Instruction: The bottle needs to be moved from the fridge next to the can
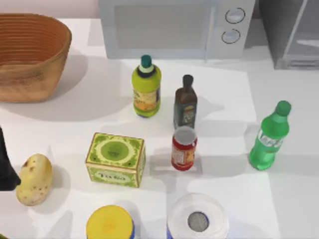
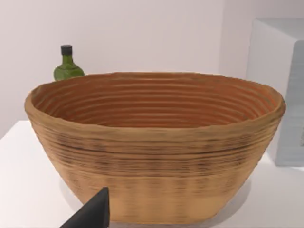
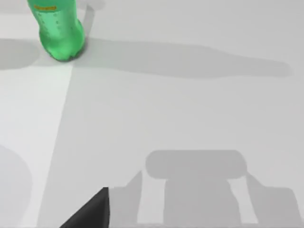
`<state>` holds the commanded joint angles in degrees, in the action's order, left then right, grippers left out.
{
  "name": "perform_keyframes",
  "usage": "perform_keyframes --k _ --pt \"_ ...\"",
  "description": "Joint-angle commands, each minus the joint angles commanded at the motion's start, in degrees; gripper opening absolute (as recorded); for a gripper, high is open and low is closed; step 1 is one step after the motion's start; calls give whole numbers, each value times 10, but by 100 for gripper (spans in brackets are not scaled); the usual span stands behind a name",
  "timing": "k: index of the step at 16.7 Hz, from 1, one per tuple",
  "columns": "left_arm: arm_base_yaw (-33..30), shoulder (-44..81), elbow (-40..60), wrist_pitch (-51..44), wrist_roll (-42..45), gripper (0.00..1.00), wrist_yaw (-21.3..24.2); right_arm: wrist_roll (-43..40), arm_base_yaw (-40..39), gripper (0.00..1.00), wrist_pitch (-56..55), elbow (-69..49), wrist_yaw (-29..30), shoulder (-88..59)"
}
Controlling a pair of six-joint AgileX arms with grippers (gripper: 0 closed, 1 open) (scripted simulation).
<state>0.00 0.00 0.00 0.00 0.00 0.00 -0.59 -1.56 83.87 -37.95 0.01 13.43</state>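
The bright green bottle [image 1: 269, 137] stands upright on the table at the right, free of any gripper. The red can [image 1: 184, 148] stands to its left near the middle, with a clear gap between them. The grey fridge [image 1: 294, 32] sits at the back right corner, well behind the bottle. In the right wrist view the bottle's lower part [image 3: 57, 33] stands some way off from a dark part of my right gripper [image 3: 90, 213], which is low over bare table. My left gripper [image 1: 5, 167] is parked at the left edge, and its dark tip [image 2: 90, 214] faces the basket [image 2: 152, 152].
A white microwave [image 1: 174, 25] stands at the back. The woven basket [image 1: 30, 55] is back left. A yellow-green bottle [image 1: 146, 85] and a dark brown bottle [image 1: 185, 102] stand behind the can. A green box [image 1: 115, 159], a potato [image 1: 34, 179], a yellow-lidded tub [image 1: 109, 225] and a white roll [image 1: 198, 219] crowd the front.
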Motion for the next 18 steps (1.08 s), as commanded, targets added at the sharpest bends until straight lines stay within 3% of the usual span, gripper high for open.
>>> perform_keyframes --k 4,8,11,18 --pt "0 0 0 0 0 100 0 -35 35 100 -7 -19 -27 -30" --pt "0 0 0 0 0 100 0 -167 164 100 -16 -79 -118 -153" --pt "0 0 0 0 0 100 0 -330 308 100 -22 -136 -205 -307" --pt "0 0 0 0 0 100 0 -821 701 100 -19 -269 -396 -763"
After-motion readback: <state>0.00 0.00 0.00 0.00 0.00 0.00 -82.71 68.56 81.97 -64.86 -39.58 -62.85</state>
